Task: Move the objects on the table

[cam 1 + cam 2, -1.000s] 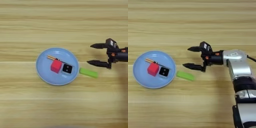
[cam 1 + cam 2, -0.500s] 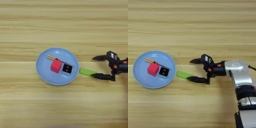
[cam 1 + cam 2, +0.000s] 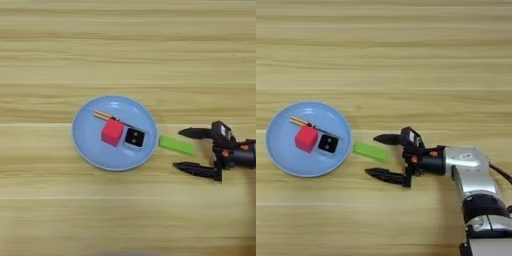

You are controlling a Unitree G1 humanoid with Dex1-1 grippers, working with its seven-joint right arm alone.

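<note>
Your right gripper (image 3: 378,156), two slim black fingers on a silver forearm that enters from the table's right edge, hovers with its jaws spread wide, one fingertip (image 3: 183,132) toward the far side and the other toward the near side. Partly beyond the fingertips, toward the table's left edge, you have the flat green bar (image 3: 176,145), a smooth matte strip lying slightly slanted on the wood; its right end lies a little way in past the tips, inside the gap, touching neither finger, and its left end sits just beside the plate's right rim. Nothing stands between the fingers and that bar.

Further left you see the large light-blue round plate (image 3: 85,137), glossy with a shallow raised rim, resting near the middle of the broad light-brown wood-grain table (image 3: 125,50). On it the small red cube (image 3: 112,132) sits near the plate's centre, with the black-faced, white-edged square block (image 3: 134,138) touching or just beside it on the right. The slim yellow-handled screwdriver (image 3: 103,116) lies diagonally behind the cube toward the plate's far rim, its dark shaft partly hidden by the cube
</note>
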